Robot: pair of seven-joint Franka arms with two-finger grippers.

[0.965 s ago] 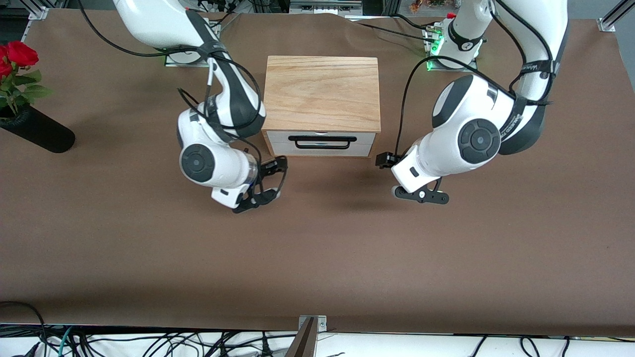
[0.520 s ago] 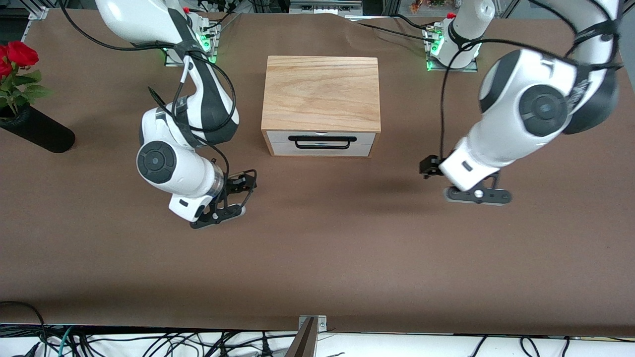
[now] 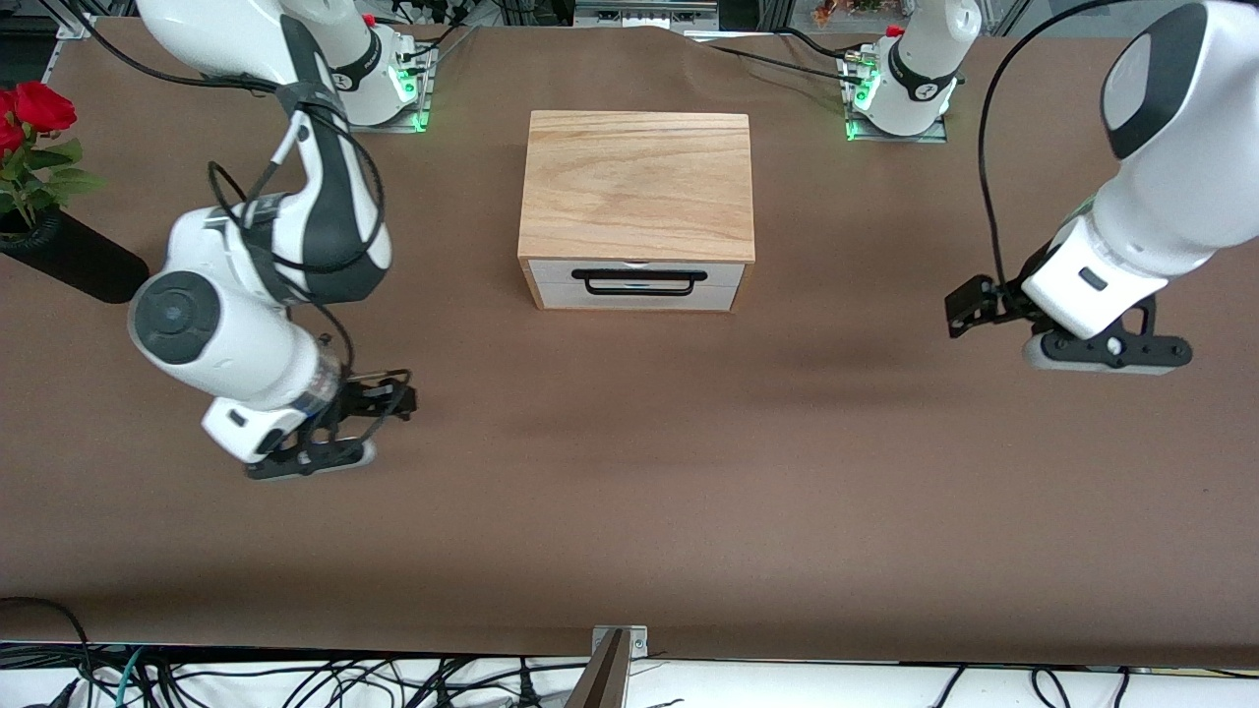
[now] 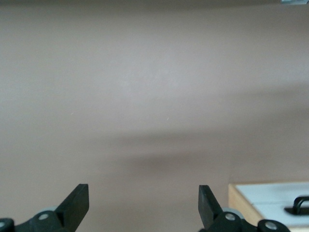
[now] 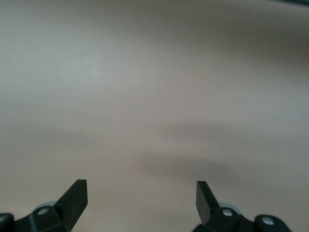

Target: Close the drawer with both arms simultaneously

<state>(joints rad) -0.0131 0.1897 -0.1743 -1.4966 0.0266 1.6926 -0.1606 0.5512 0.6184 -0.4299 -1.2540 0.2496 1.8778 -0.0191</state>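
Both arms have swung outward from the drawer front since a second ago. Left gripper, fingers spread and empty, is over bare tabletop at the box's 3 o'clock, toward the left arm's end; right gripper, likewise spread and empty, is at the box's 8 o'clock. Between them, the drawer sits flush in the oak box, handle untouched. Closing looks done; only retreat remains.
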